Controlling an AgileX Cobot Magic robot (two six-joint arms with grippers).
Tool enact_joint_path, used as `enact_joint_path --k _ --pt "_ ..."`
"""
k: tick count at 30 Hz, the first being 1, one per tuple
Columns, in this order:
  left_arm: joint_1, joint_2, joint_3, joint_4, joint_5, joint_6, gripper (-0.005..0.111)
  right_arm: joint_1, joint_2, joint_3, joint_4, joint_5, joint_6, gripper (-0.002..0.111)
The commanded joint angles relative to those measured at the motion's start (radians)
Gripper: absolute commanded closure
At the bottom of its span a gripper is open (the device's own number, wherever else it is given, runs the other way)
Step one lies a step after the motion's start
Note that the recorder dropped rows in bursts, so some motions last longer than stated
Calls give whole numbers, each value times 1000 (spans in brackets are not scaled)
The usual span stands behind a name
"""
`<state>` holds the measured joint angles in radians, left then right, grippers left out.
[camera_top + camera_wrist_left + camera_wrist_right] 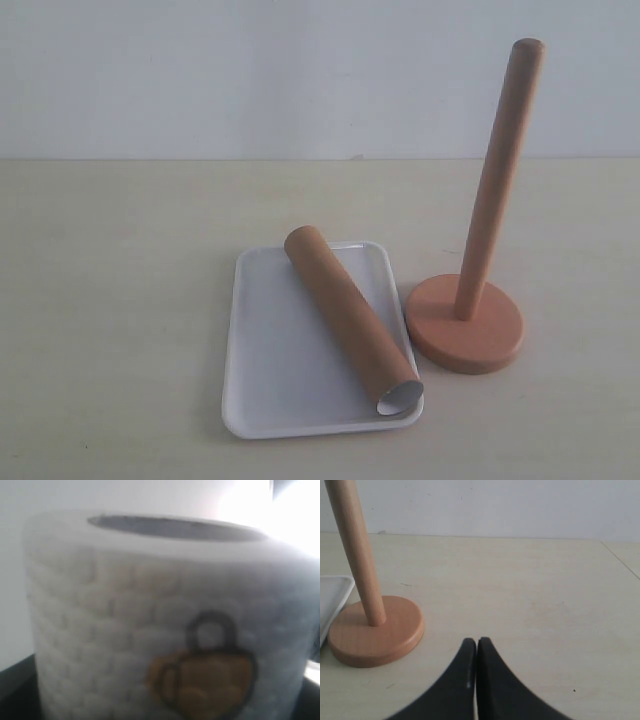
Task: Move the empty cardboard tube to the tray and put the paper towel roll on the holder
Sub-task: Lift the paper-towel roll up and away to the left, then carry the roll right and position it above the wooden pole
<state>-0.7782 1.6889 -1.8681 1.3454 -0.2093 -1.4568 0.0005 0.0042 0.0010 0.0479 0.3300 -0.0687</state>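
Observation:
The empty cardboard tube [345, 315] lies slantwise on the white tray [262, 350], its near open end over the tray's front right corner. To the right of the tray stands the holder [490, 200], its rod bare. The paper towel roll [150, 630] fills the left wrist view, upright and blurred, with a yellow cartoon print. It sits between my left gripper's dark fingers [11, 677], which show only at its sides. Neither it nor that gripper appears in the exterior view. My right gripper [477, 642] is shut and empty, low over the table to the right of the holder's base [375, 630].
The pale wooden table [120, 300] runs back to a white wall. In the right wrist view a corner of the tray [332, 592] shows beside the holder's base.

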Motion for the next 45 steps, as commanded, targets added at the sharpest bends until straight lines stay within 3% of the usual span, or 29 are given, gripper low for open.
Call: enact_joint_path --k 1,11,13,23,31,45 --pt "-47 45 -93 95 51 -87 103 2 -4 -1 2 -8 2 108" --pt "-57 147 -191 399 48 -406 103 2 -4 -1 2 -8 2 108" --pt "-57 161 -191 399 46 -460 103 2 -4 -1 2 -8 2 108" --pt "-43 187 -189 399 40 -466 103 2 -4 -1 2 -8 2 108" --pt "1 187 -157 399 -43 -492 103 2 -4 -1 2 -8 2 108" --pt "1 244 -146 399 -56 -460 103 2 -4 -1 2 -8 2 108"
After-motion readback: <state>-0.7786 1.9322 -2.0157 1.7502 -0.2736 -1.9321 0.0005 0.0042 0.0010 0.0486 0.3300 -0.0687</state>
